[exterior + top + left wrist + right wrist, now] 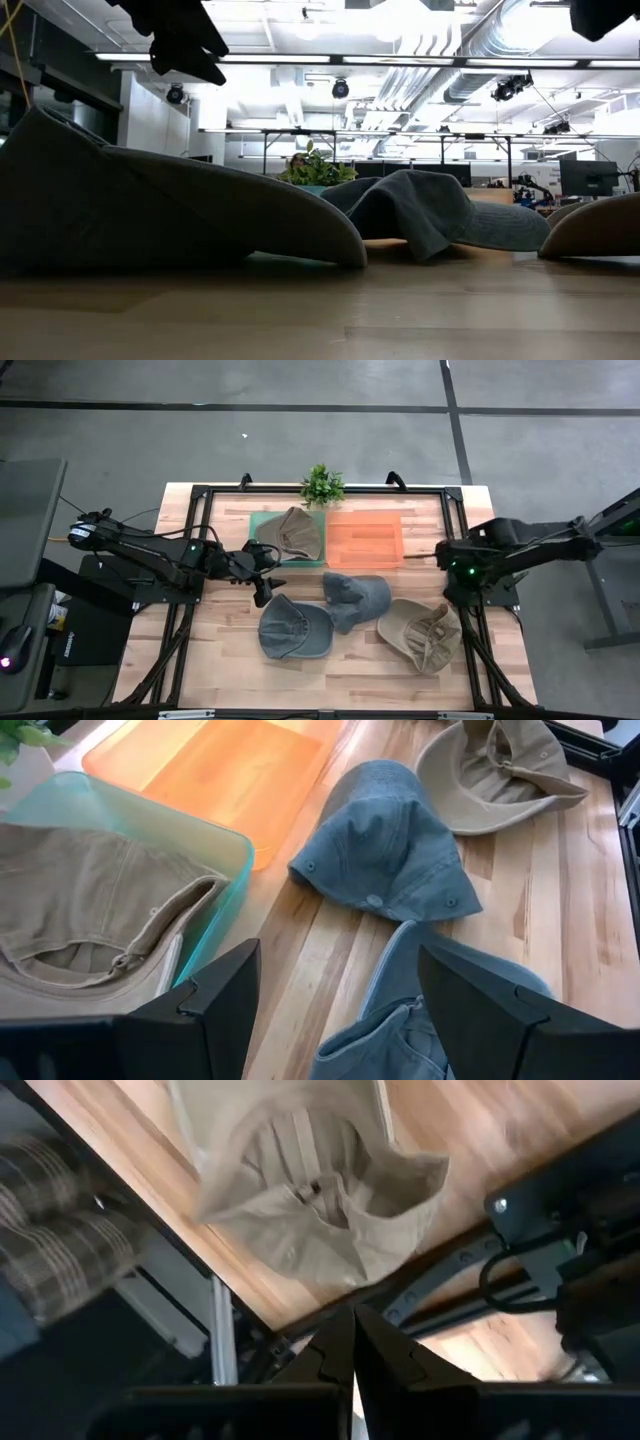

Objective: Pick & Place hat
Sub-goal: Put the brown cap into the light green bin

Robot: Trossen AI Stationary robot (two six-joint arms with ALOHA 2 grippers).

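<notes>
Hats crowd the wooden bench (220, 660): a tan hat (296, 532) lies in the green tray (262, 520), beside the orange tray (365, 540), with a small plant (322, 484) behind them. A blue hat (294, 628) lies upside down just below the left end effector (262, 578), whose fingers stand apart, holding nothing. Another blue hat (358, 598) lies crown up, touching it, and a second tan hat (424, 632) lies inverted near the right edge. The right end effector (440, 552) is closed and empty beside the orange tray. Grey floor surrounds the bench.

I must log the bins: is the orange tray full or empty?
Empty: the orange tray shows only its bare floor, while the green tray holds a tan hat.
</notes>
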